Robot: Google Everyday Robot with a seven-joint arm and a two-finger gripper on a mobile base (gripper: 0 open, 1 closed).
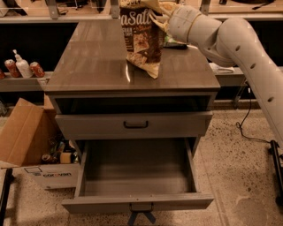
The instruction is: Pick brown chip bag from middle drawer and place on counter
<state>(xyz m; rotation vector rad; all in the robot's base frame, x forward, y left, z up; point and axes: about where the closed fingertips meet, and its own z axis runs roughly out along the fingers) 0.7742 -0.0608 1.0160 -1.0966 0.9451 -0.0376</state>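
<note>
Releases bag (142, 42) at its top with opening gripper (156, 13), upright over counter (93, 66), above open drawer (137, 201).

I count one tool (158, 13), mine, up at the back of the desk (93, 66), its fingers opening at the top of the one brown chip bag (142, 40). There is one desk. It has two drawers on show: one drawer with a black handle (135, 125) and one middle drawer (137, 201) pulled wide open below it. On the left shelf stand two red cans (10, 67) and one white pump bottle (22, 66). On the floor I count one cardboard box (22, 134), one white carton (49, 178) and one black cable (247, 130).
</note>
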